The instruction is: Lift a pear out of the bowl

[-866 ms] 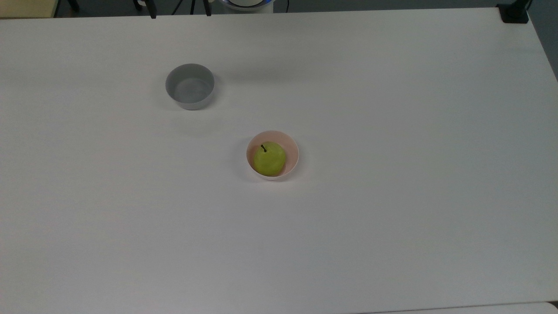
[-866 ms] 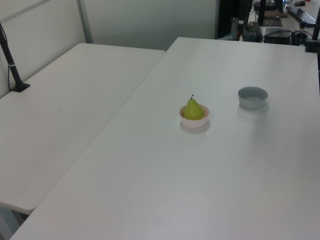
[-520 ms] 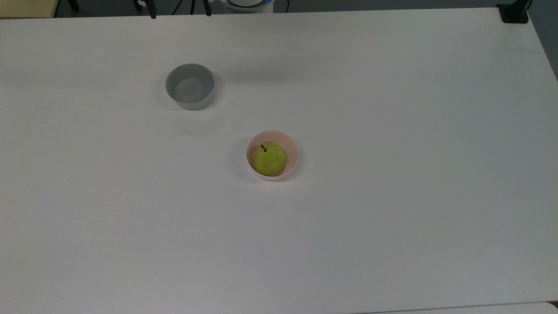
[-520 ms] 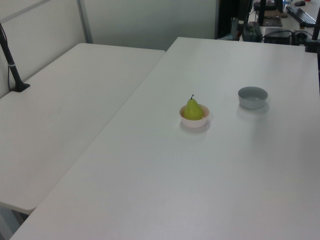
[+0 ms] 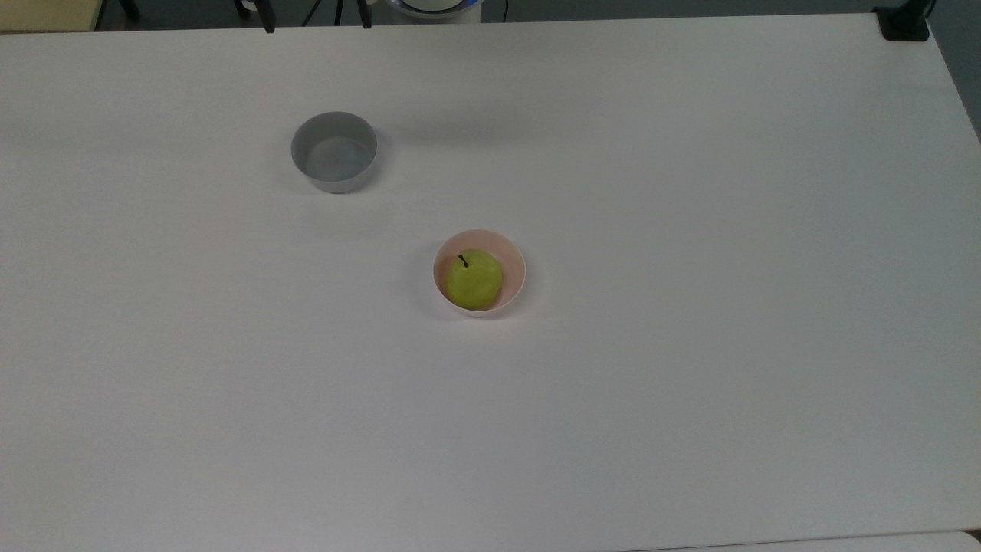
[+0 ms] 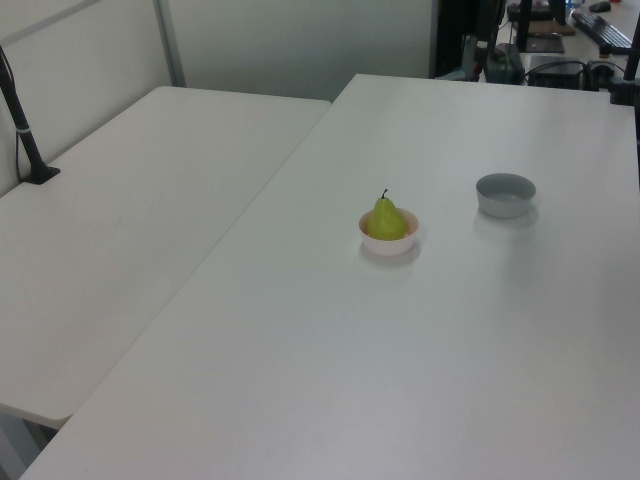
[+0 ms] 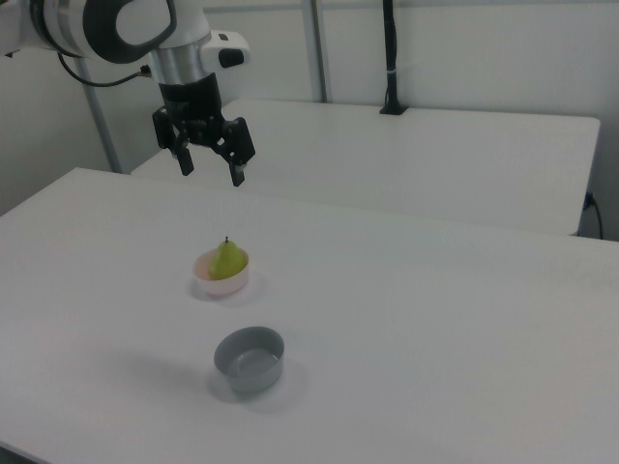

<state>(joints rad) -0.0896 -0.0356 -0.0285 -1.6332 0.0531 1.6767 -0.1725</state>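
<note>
Pear [image 6: 388, 220] upright in bowl [image 6: 389, 243]; stem up; long axis vertical.

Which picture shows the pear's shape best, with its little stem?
The left view: the pear stands upright in the pink bowl, seen from the side, stem up. The top view looks straight down on it, so it seems round. The right view shows it side-on too, but fainter.

Bare table [image 5: 690, 345] all round the bowl [image 5: 515, 264], grey bowl [image 5: 334, 152] well apart, open air above the pear [image 5: 474, 279]
</note>
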